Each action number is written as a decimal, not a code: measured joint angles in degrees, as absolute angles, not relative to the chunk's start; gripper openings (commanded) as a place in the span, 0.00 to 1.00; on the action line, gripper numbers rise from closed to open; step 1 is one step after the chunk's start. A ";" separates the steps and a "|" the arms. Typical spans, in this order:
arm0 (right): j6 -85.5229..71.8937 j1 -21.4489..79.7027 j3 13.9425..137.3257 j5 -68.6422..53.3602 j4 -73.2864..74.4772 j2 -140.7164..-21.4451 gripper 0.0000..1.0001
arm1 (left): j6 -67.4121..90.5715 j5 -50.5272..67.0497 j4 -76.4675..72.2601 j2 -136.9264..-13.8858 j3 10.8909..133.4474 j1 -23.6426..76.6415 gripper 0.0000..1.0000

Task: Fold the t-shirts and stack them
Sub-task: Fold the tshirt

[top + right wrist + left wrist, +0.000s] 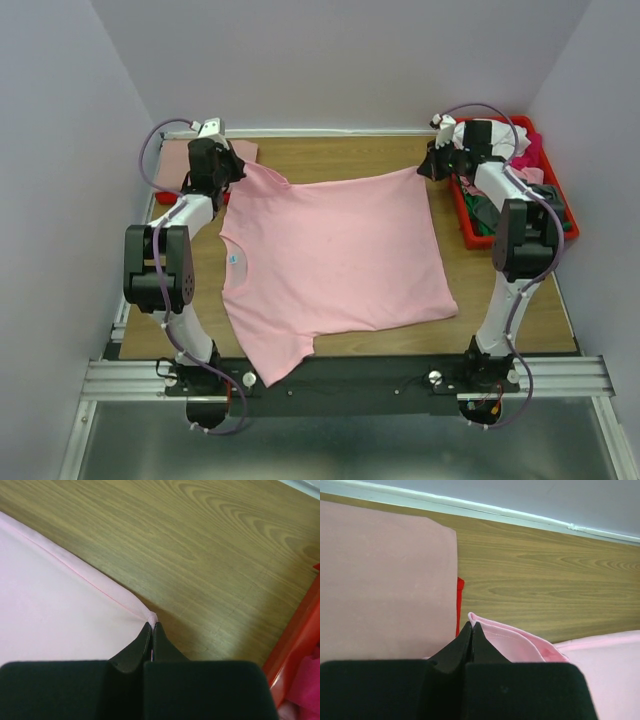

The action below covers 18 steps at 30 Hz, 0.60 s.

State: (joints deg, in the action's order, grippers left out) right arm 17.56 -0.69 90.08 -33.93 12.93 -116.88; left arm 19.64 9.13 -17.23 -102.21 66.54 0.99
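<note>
A light pink t-shirt (pixel 330 255) lies spread across the wooden table, its neck with a small blue label (pixel 235 260) towards the left. My left gripper (pixel 238 172) is shut on the far sleeve's edge; the left wrist view shows the pink fold (pixel 515 640) pinched at the fingertips of the gripper (pixel 471 626). My right gripper (pixel 428 168) is shut on the far right hem corner. In the right wrist view the gripper (pixel 152 626) holds that corner, and the cloth (pixel 60 605) stretches away to the left.
A folded salmon t-shirt (pixel 195 155) lies at the back left corner, close beside my left gripper, with a red edge (pixel 460 600) showing under it. A red plastic tray (pixel 565 228) holding several more shirts stands at the right edge, near my right gripper.
</note>
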 measured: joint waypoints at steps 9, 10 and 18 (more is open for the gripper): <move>17.43 -0.69 89.78 -33.93 12.88 -117.34 0.00 | 18.50 12.10 -17.23 -98.96 63.29 0.82 0.00; 17.43 -0.69 89.60 -33.93 12.91 -117.34 0.00 | 18.46 12.56 -17.26 -98.32 62.94 0.82 0.00; 17.45 -0.69 87.92 -33.23 12.91 -117.34 0.00 | 18.52 14.63 -17.26 -93.17 60.36 0.82 0.00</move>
